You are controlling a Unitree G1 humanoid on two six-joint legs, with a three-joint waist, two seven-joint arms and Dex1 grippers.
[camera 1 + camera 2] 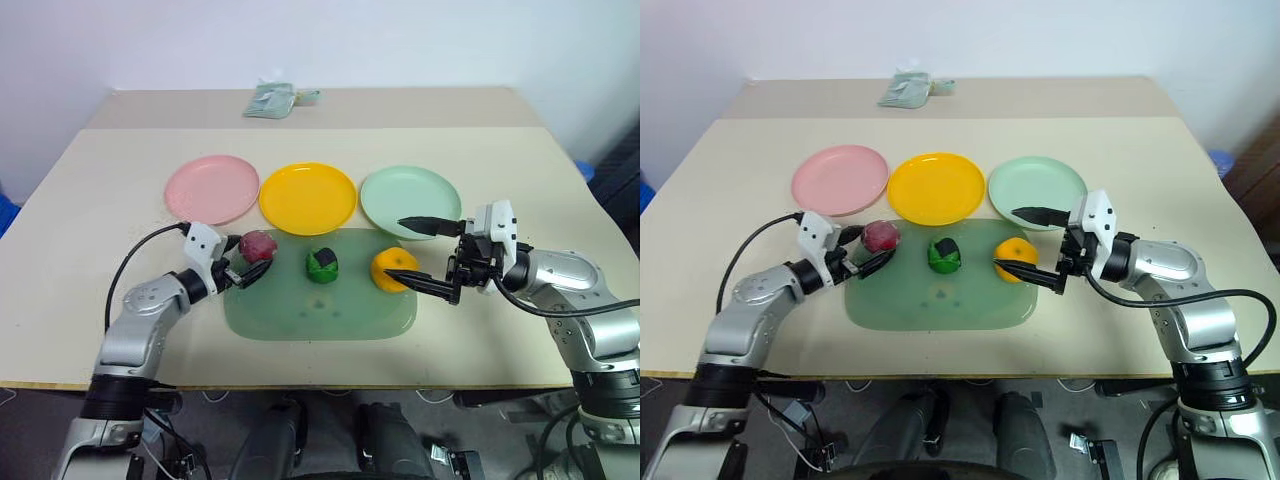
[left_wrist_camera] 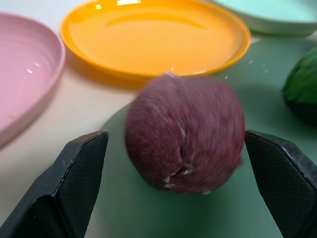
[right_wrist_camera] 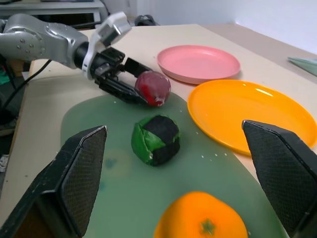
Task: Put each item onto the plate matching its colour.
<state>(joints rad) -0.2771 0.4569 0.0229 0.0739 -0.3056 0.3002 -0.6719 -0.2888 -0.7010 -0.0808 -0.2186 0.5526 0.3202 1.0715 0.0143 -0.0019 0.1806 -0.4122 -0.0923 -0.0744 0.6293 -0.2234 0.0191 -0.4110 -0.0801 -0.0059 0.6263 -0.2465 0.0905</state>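
I count three round shallow plastic plates: one pink (image 1: 211, 189), one yellow (image 1: 307, 197), one pale mint green (image 1: 410, 201). Three small round fruit-like pieces too: one dark red-purple (image 1: 258, 245), one green-and-black (image 1: 322, 265), one bright orange (image 1: 394, 268). One flat translucent green mat (image 1: 320, 310). One crumpled greenish packet (image 1: 270, 100).

Glossy plastic yellow plate (image 2: 153, 37), fuzzy cloth-like red-purple piece (image 2: 185, 139), translucent smooth green mat (image 1: 320, 310), textured matt black fingers (image 2: 74, 173)
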